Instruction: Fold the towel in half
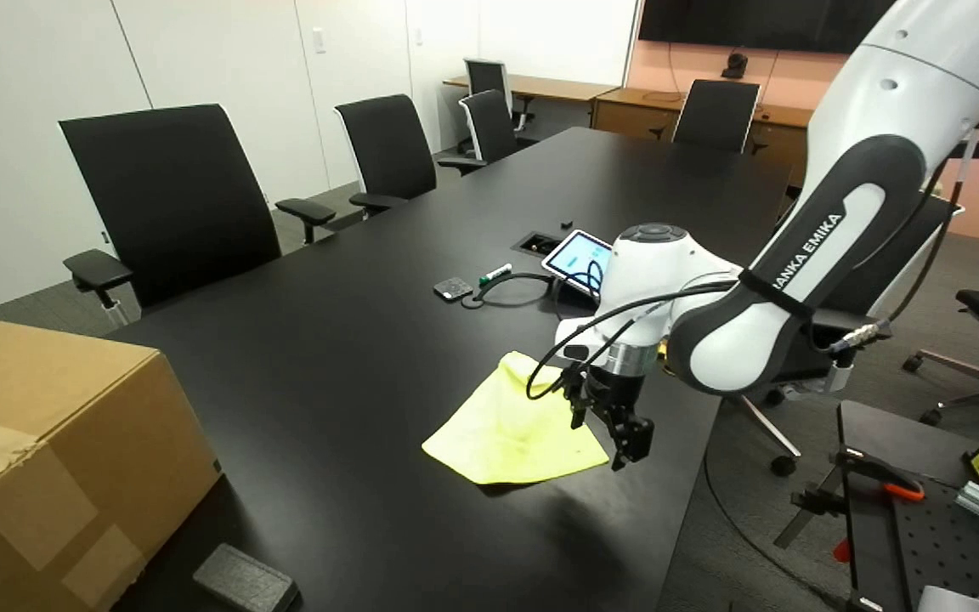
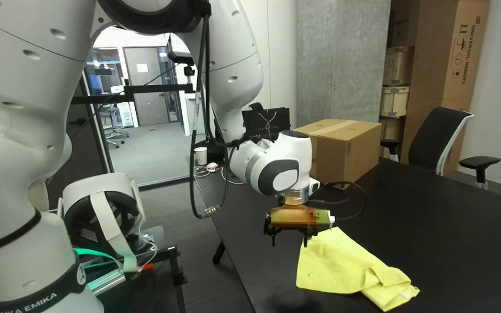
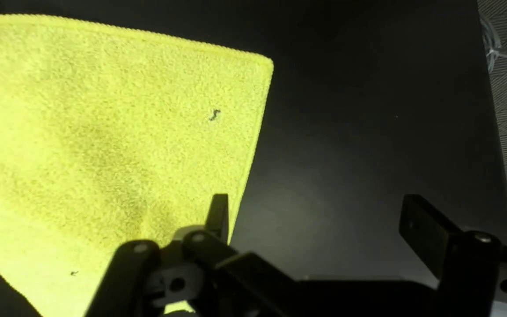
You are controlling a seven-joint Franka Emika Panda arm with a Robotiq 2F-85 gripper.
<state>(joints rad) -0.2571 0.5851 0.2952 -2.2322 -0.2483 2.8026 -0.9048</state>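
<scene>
Your gripper (image 3: 315, 212) hangs at an edge of the towel (image 3: 117, 132), fingers (image 3: 425, 233) spread. The towel lies rumpled, the cardboard box (image 2: 342, 151) well apart from it.

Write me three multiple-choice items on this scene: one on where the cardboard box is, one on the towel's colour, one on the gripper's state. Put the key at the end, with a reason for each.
1. Where is the cardboard box in relation to the table?
A. Under it
B. On it
C. Beside it, on a chair

2. What colour is the towel?
A. Yellow
B. Dark blue
C. Red

3. What state is the gripper in?
A. Shut on the towel
B. Shut, holding nothing
C. Open, holding nothing

Key:
1: B, as both exterior views show the box standing on the dark tabletop.
2: A, as the cloth looks yellow in all three views.
3: C, as the wrist view shows the fingers spread wide with nothing gripped.
</scene>
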